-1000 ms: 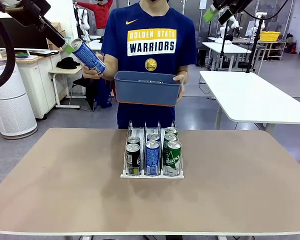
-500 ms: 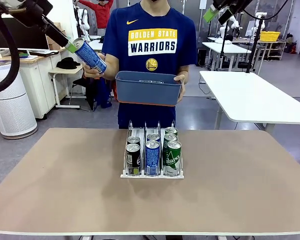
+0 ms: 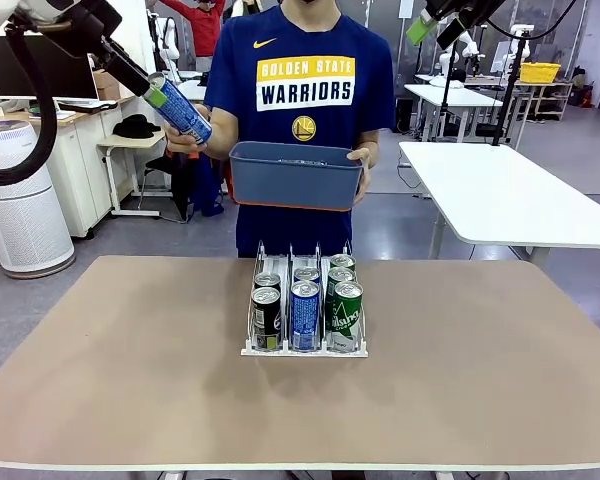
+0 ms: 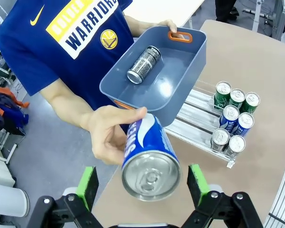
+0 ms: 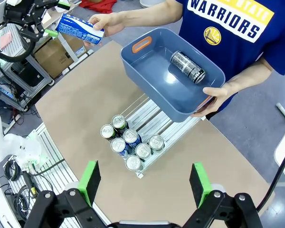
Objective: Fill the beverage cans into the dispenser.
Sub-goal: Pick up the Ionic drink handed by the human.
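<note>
**Front view:** the left gripper [image 3: 143,86] is up at the top left, jaws spread wide at the silver top of a blue can [image 3: 180,112]. A person's hand [image 3: 183,142] holds this can out at a tilt, and from here I cannot tell whether the gripper touches it. The person's other hand [image 3: 358,160] holds a blue-grey tub [image 3: 295,178] at chest height. The right gripper [image 3: 430,27] hangs high at the top right with nothing in it. On the table [image 3: 120,380] stands the rack [image 3: 305,349] with seven cans [image 3: 304,315]: two black in the left lane, two blue in the middle, three green in the right.

**Left wrist view:** the left gripper is wide open, its green pads [image 4: 88,184] either side of the blue can's top with a gap on both sides. The hand grips the can's body. Behind it the tub holds one black can [image 4: 143,65] lying on its side, and the rack sits on the table beyond.

**Right wrist view:** the right gripper is wide open and empty, high over the table, with the rack, the tub and the blue can below
</note>
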Tool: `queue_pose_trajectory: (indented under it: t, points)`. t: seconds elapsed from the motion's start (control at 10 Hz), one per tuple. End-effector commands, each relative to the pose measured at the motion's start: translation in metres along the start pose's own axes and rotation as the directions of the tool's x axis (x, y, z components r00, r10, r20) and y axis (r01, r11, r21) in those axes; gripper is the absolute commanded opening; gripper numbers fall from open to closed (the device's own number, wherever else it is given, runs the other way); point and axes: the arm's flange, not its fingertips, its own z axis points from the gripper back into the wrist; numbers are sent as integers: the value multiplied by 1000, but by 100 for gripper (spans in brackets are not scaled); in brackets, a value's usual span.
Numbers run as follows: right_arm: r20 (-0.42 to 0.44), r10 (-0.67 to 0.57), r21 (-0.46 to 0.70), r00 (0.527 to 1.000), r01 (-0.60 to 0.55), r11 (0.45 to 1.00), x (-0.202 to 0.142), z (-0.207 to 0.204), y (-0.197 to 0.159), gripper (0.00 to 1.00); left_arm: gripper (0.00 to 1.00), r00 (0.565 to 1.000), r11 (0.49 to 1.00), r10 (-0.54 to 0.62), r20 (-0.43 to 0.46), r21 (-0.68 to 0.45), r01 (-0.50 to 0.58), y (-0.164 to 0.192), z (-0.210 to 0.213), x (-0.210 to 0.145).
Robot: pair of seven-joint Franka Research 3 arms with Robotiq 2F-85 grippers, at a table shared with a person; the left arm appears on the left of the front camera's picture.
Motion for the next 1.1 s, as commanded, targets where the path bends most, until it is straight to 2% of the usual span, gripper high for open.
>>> queue_pose_trajectory:
  t: [0.0,1.0]
  points:
    - [-4,-5,-1,1000,5,1000,0,0,0,100,100,999,999,-32,27,-16,32,12,-5,3]
    - [-4,-5,-1,1000,5,1000,0,0,0,100,100,1000,997,-20,-2,-69,20,23,-16,7]
